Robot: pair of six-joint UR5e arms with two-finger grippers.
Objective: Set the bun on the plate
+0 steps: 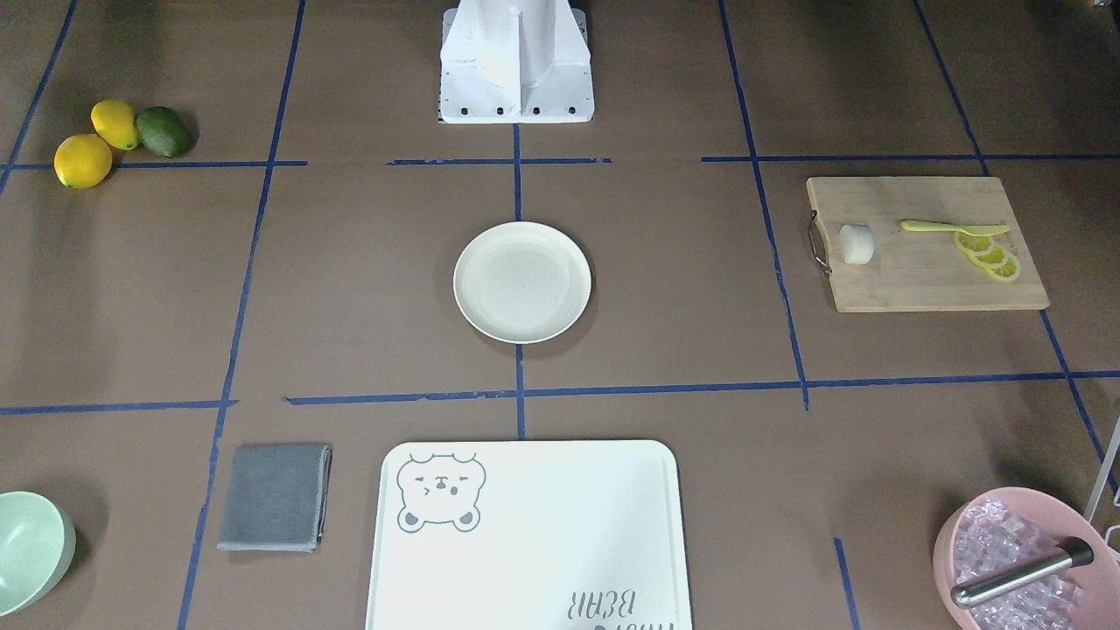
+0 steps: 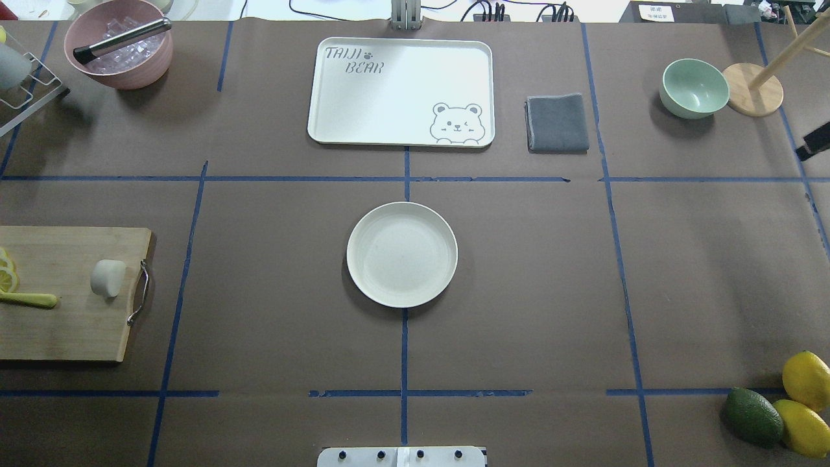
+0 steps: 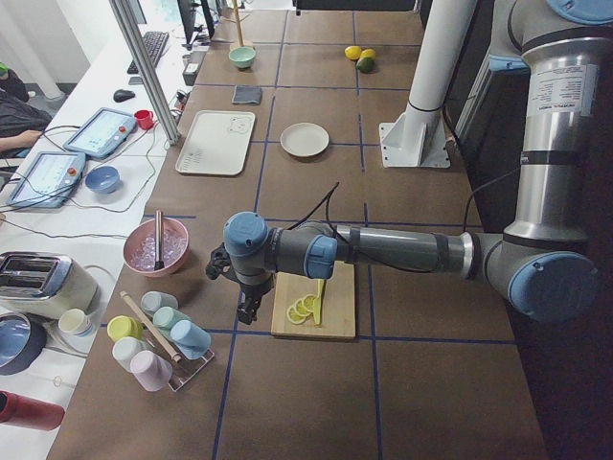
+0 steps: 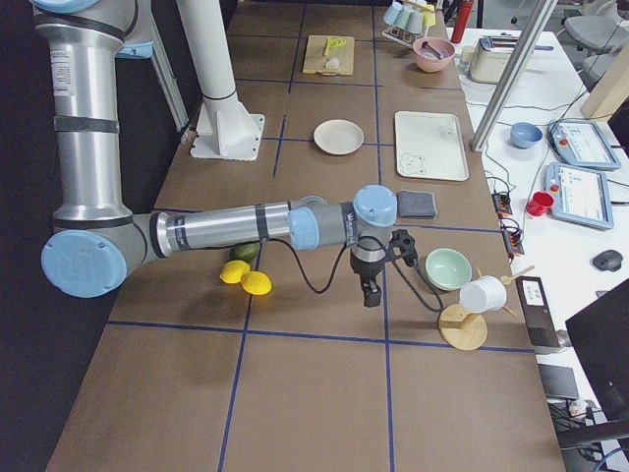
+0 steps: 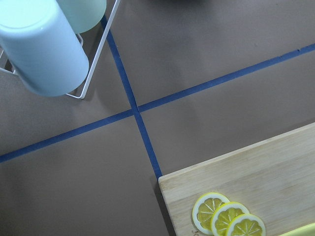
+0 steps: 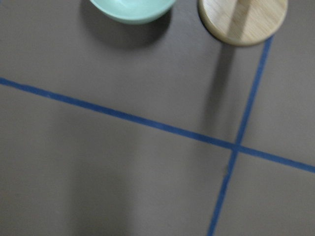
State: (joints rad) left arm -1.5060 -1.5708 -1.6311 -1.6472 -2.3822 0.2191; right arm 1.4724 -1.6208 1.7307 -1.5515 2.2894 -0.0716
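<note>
The small white bun (image 1: 857,243) (image 2: 107,277) lies on a wooden cutting board (image 1: 927,245) near its metal handle. The empty cream plate (image 1: 522,282) (image 2: 402,254) sits at the table's middle, far from the bun. My left gripper (image 3: 251,311) hangs past the board's lemon-slice end, beside the cup rack; I cannot tell whether it is open or shut. My right gripper (image 4: 371,293) hovers near the mint-green bowl (image 4: 448,267), and its state cannot be told either. Neither wrist view shows fingers.
On the board lie lemon slices (image 1: 989,255) and a yellow-green knife (image 1: 952,228). A bear-print tray (image 2: 402,91), grey cloth (image 2: 556,123), pink ice bowl with a muddler, wooden stand (image 2: 752,89), two lemons and an avocado (image 2: 752,416) ring the table.
</note>
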